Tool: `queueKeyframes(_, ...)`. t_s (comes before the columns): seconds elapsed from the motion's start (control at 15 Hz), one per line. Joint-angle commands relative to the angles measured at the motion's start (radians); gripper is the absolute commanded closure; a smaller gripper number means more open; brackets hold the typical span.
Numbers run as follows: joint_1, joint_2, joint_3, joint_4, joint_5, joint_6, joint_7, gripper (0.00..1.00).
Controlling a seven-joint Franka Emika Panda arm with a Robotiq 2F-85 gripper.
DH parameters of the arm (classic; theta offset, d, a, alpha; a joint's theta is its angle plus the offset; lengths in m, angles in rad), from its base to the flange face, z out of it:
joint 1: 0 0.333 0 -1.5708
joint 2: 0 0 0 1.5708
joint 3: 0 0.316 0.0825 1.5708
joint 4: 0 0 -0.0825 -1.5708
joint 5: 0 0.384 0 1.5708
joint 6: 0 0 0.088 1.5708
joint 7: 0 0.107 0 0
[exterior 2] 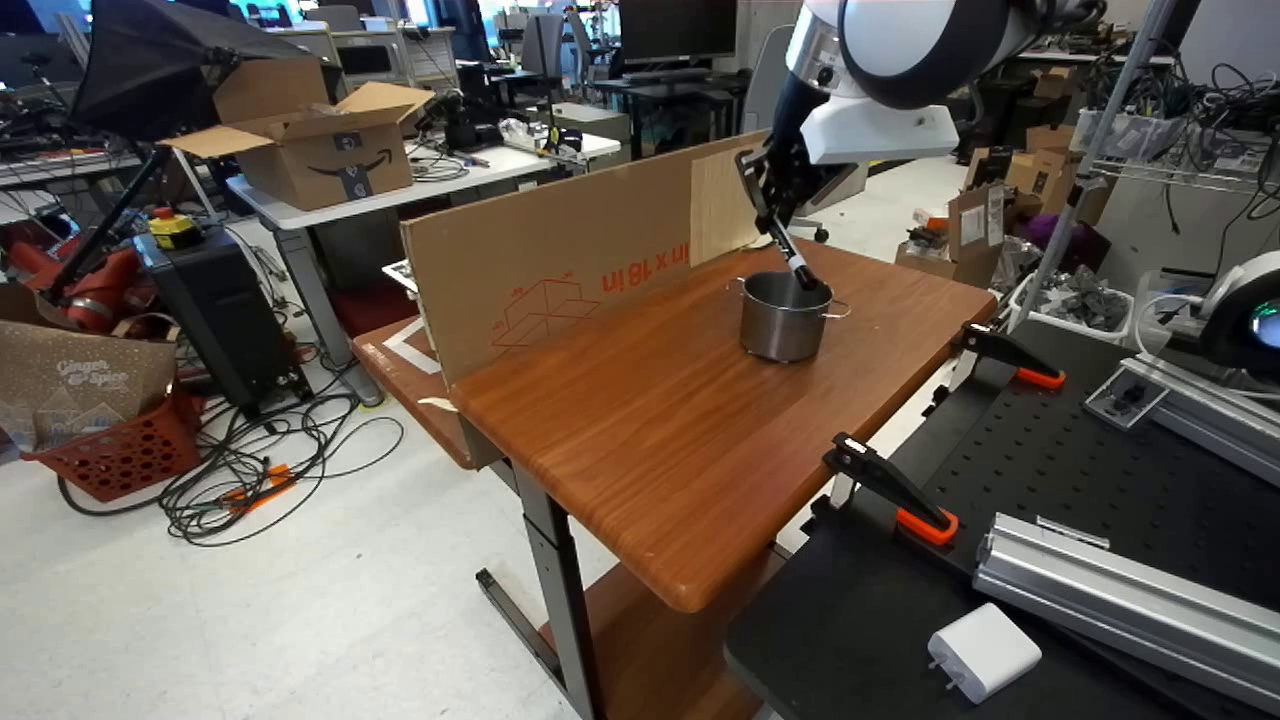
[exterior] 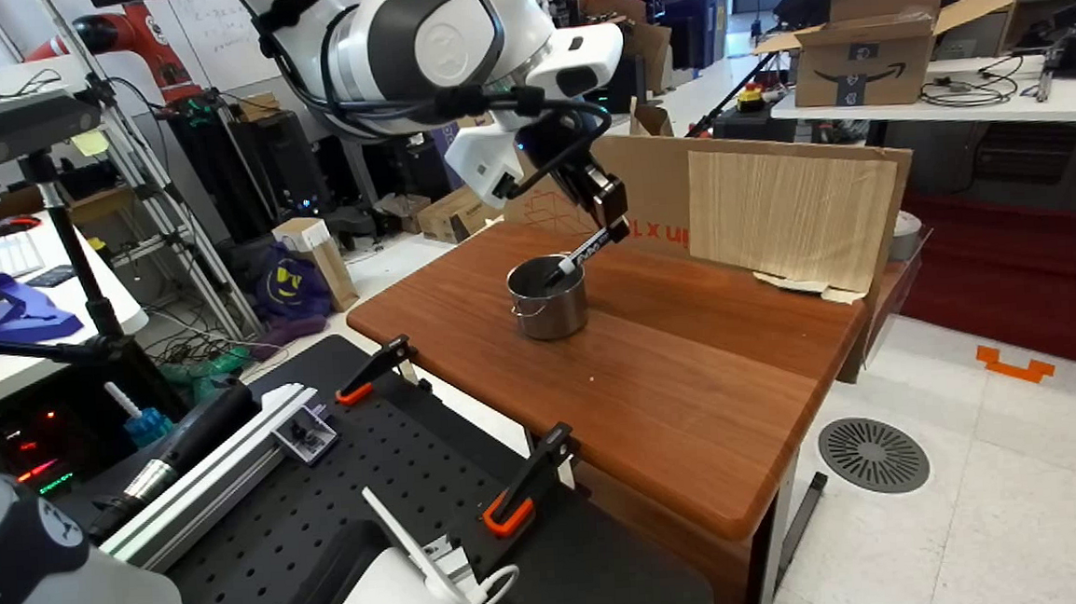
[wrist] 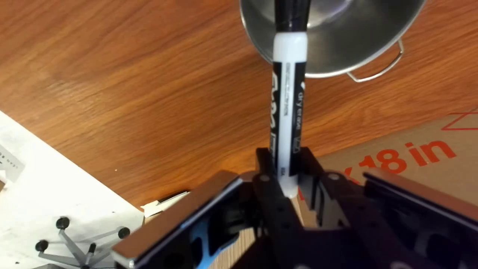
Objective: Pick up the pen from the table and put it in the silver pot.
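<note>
Near 12 o'clock in an exterior view, the Franka Panda arm [exterior: 526, 23] wears rounded white shells [exterior: 602, 48] and a dark grey panel [exterior: 396, 40]; black cables [exterior: 573, 107] run along it under black wraps [exterior: 297, 1]. At 8 o'clock a white housing [exterior: 117, 598] bears a dark band [exterior: 21, 558] lettered "KA". At 6 o'clock in the wrist view, the black Robotiq gripper [wrist: 286, 164] shows pale round screw heads [wrist: 264, 178].

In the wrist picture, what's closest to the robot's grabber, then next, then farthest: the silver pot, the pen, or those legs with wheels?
1. The pen: held in the gripper.
2. The silver pot: at the top, seen behind the pen's black end.
3. The wheeled legs: bottom left, down on the floor.
</note>
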Motion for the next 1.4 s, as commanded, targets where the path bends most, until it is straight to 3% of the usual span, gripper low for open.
queueKeyframes(0.0, 0.042, -0.009, -0.032, -0.022, -0.025, 0.023, -0.009, 0.95)
queueKeyframes(1.13, 0.100, 0.053, -0.050, -0.004, -0.017, 0.006, -0.006, 0.95)
queueKeyframes(1.2, 0.101, 0.054, -0.049, -0.003, -0.015, 0.001, -0.006, 0.54)
queueKeyframes(1.33, 0.108, 0.057, -0.053, -0.003, -0.015, 0.002, -0.007, 0.46)
